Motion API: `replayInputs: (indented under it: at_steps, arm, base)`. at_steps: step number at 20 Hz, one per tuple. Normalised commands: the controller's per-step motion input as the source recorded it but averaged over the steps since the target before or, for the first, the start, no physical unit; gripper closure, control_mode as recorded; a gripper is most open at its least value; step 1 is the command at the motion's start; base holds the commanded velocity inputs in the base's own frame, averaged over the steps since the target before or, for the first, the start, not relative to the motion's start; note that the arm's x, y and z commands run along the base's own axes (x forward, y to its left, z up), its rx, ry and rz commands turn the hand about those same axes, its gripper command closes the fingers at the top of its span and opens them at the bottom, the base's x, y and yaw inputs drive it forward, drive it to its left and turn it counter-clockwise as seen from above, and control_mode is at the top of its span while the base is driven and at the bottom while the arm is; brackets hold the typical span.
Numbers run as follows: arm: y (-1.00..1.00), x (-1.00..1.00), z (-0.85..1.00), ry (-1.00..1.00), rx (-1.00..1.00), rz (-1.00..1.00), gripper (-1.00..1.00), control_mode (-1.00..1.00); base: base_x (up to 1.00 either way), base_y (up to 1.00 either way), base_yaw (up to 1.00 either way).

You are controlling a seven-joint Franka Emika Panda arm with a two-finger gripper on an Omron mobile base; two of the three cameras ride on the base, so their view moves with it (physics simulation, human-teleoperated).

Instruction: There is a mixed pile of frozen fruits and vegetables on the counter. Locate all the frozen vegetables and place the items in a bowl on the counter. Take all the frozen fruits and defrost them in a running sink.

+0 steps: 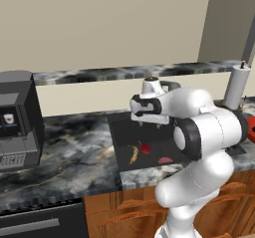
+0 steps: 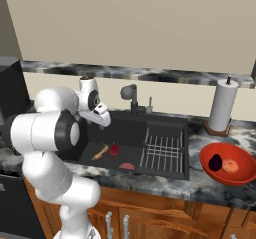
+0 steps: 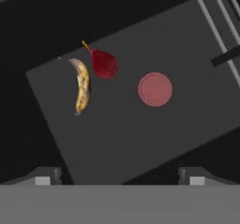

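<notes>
In the dark sink [image 2: 165, 128], the banana [image 3: 82, 85] and the glossy red fruit [image 3: 104, 63] lie side by side on the basin floor, close enough that I cannot tell whether they touch, with a flat pinkish-red disc [image 3: 155, 89] just beyond. Above them hangs the gripper [image 3: 119, 175], jaws spread wide and holding nothing. On the marbled bench [image 2: 210, 188] to the right, the red-orange bowl [image 2: 245, 175] holds the aubergine [image 2: 215, 162] and the orange-red piece [image 2: 230, 165].

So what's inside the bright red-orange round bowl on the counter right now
In the red-orange round bowl sit a dark purple egg-shaped aubergine and an orange-red round piece, side by side. The bowl's near wall hides the floor beneath them.
</notes>
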Motion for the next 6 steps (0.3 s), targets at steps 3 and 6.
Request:
replayInputs:
  at_steps: [3,6]
  arm:
    - [0.11,-0.22,1.00,0.08,-0.01,0.00,-1.00,-1.00]
    - [0.08,-0.31,1.00,0.07,0.00,0.00,-1.00,-1.00]
  base:
    - [0.00,0.00,0.00]
    - [0.00,0.00,0.00]
